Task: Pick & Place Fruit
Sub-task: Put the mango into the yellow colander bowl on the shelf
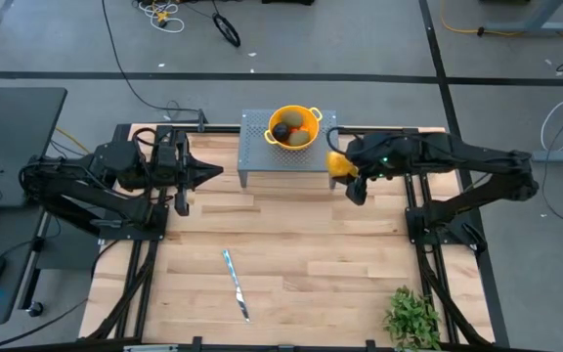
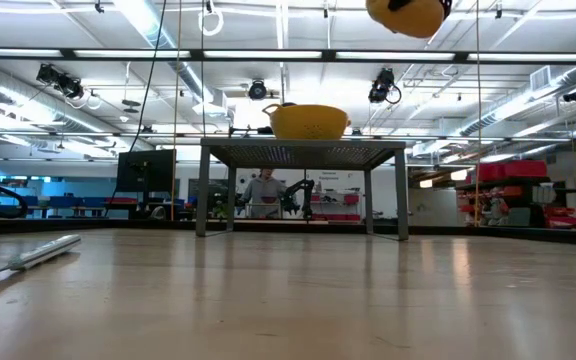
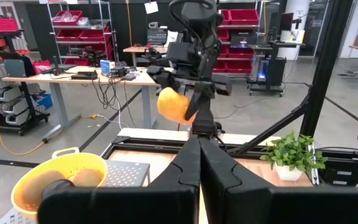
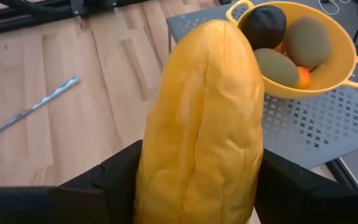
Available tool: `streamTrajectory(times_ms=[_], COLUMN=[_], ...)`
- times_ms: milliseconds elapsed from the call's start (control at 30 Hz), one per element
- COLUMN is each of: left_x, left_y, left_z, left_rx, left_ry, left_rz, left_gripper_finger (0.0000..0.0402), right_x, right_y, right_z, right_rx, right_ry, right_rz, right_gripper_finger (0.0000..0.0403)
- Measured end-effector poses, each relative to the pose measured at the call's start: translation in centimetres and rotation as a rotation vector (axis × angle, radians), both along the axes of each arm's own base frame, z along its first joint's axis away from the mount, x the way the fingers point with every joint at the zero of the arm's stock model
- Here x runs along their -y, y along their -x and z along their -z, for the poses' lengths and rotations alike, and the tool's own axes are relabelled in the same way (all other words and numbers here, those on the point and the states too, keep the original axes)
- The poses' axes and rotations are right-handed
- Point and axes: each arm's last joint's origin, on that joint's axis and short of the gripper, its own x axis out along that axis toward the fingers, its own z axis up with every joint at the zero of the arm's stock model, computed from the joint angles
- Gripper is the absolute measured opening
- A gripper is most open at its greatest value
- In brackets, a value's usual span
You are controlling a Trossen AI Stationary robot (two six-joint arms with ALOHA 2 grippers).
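Observation:
A yellow-orange oblong fruit sits in my right gripper, high above the table beside the right end of a grey perforated stand. On the stand is a yellow colander bowl. It holds a dark round fruit, two olive-green ovals and a small orange-red piece. My left gripper is shut on nothing, level, left of the stand. My right gripper pinches the oblong fruit's two long sides between its two fingers. The fruit lies along the fingers and sticks out past them. The fingers slant down from the table's right. The fruit is lifted clear of the table and stand.
A slim silver knife lies on the wood near the table's middle front. A leafy green plant stands at the near right corner. Bare wood lies between the stand and the knife. A person stands far behind the table.

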Motion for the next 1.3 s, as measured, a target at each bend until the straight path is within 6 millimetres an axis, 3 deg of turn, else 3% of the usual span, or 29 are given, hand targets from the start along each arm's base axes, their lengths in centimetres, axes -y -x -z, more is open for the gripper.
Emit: streamTrajectory(times_ms=[667, 967, 1300], left_x=[0.0, 0.0, 0.0], left_y=[0.0, 0.0, 0.0], left_z=[0.0, 0.0, 0.0], left_rx=[0.000, 0.004, 0.004], left_ry=[0.002, 0.003, 0.004], left_rz=[0.000, 0.000, -0.007], left_gripper_finger=[0.0000, 0.0000, 0.0000], right_x=[0.2, 1.7, 3.0], right_y=[-0.1, 0.0, 1.7], right_z=[-0.5, -1.7, -2.8], right_rx=[0.056, 0.161, 0.219], right_ry=[0.039, 0.094, 0.101], right_rz=[0.016, 0.064, 0.096], right_gripper_finger=[0.0254, 0.0254, 0.0254])
